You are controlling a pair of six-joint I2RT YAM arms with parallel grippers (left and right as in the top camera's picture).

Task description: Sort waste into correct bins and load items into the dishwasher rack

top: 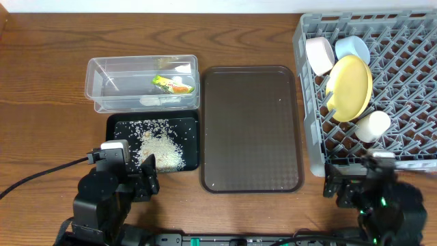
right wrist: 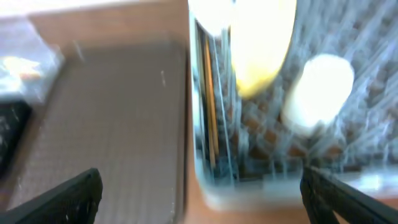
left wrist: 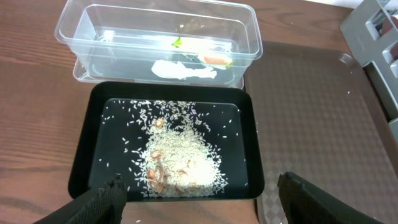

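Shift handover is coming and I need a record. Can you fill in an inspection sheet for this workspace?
Surface: wooden table; brown serving tray between black tray and rack.
Job's things: wrapper in clear tub; rice in black tray; pink bowl, blue bowl, yellow plate, white cup in rack; chopsticks seemingly there too, blurred.
Clutter: white scrap in the tub.
Grippers: left gripper open over black tray's near edge; right gripper open by rack's near edge.
Cables: black cable trails left from left arm.
Surroundings: nothing seen.

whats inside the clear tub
The crumpled green-yellow wrapper and a white scrap lie in the clear tub. Anything beneath those two is covered.
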